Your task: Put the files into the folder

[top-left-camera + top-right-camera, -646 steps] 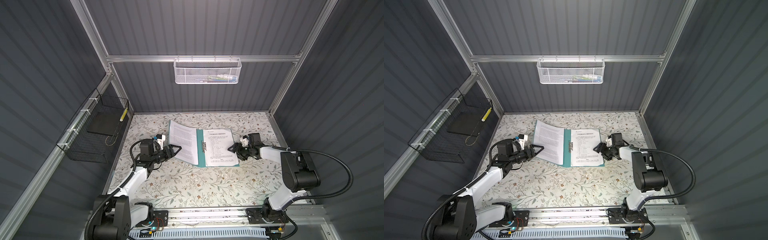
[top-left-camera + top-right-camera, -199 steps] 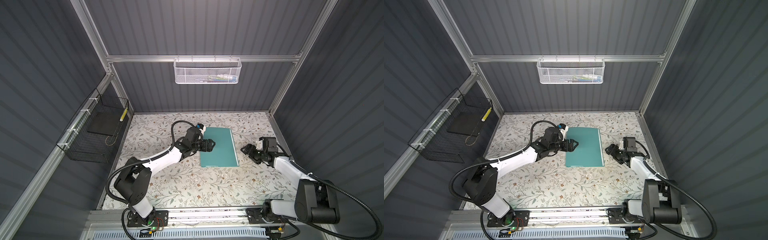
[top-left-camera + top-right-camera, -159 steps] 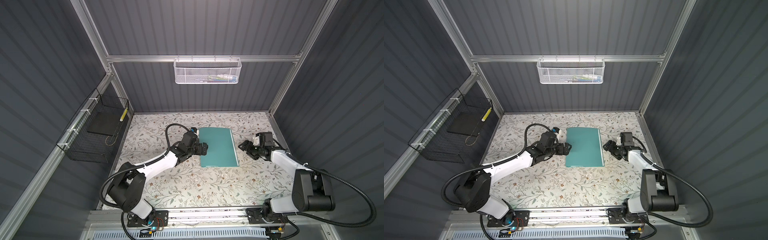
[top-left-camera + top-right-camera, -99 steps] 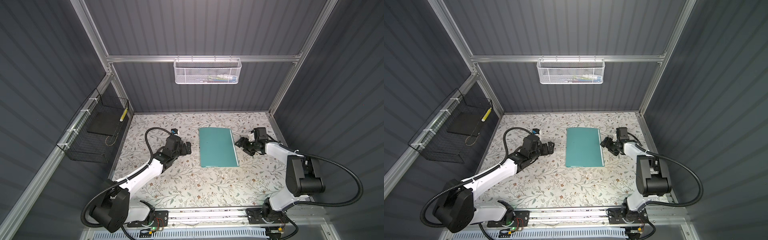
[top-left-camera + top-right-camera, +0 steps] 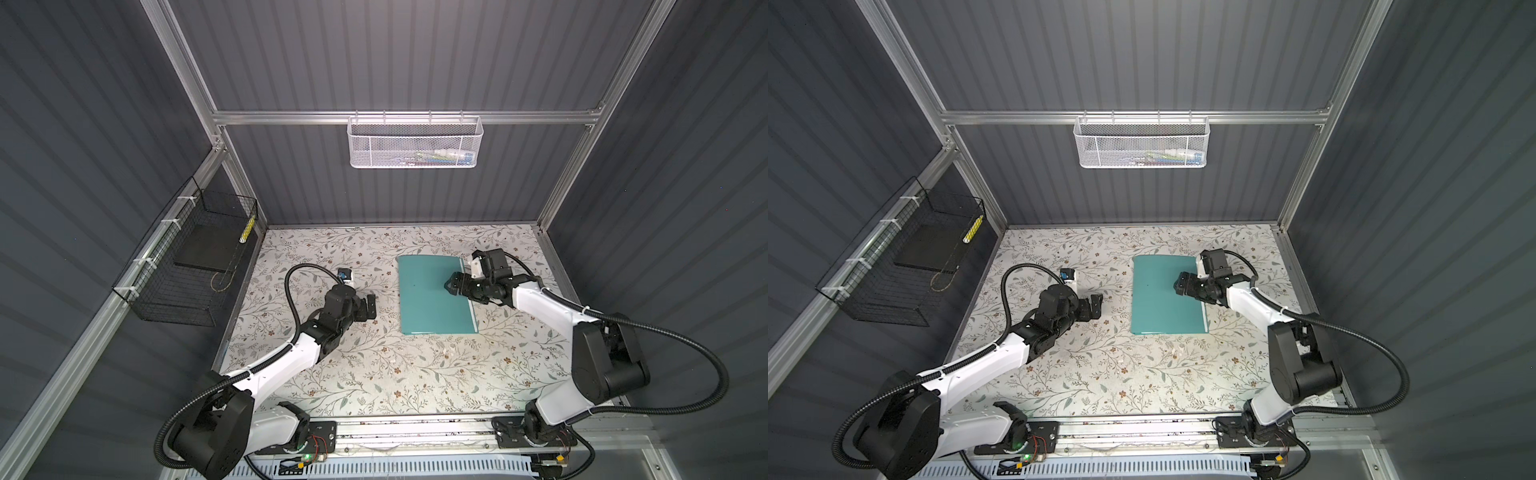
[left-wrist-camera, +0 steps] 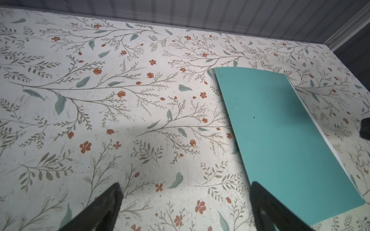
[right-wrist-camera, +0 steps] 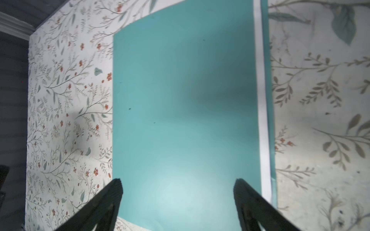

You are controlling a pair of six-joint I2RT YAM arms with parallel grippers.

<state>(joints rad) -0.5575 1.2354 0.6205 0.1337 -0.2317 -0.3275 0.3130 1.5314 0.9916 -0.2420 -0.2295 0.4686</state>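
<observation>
The teal folder [image 5: 432, 299] [image 5: 1163, 299] lies shut and flat on the flowered table, right of the middle. Of the files only a thin white strip [image 7: 262, 120] [image 5: 469, 308] shows, along the folder's right edge under the cover. My left gripper [image 5: 369, 307] [image 6: 186, 184] stands open over bare table just left of the folder [image 6: 280, 130], with nothing between its fingers. My right gripper [image 5: 451, 284] [image 7: 178, 180] hangs open above the folder's right half [image 7: 180, 100], empty, pointing leftward across the cover.
A black wire basket [image 5: 187, 266] holding a flat black slab hangs on the left wall. A white mesh basket [image 5: 415, 143] hangs on the back wall. The arms' mounting rail [image 5: 415, 432] runs along the front edge.
The folder, open earlier with pages showing, is now shut. My left gripper has drawn back leftward off it and opened fully. My right gripper has moved in over the cover and opened wider.
</observation>
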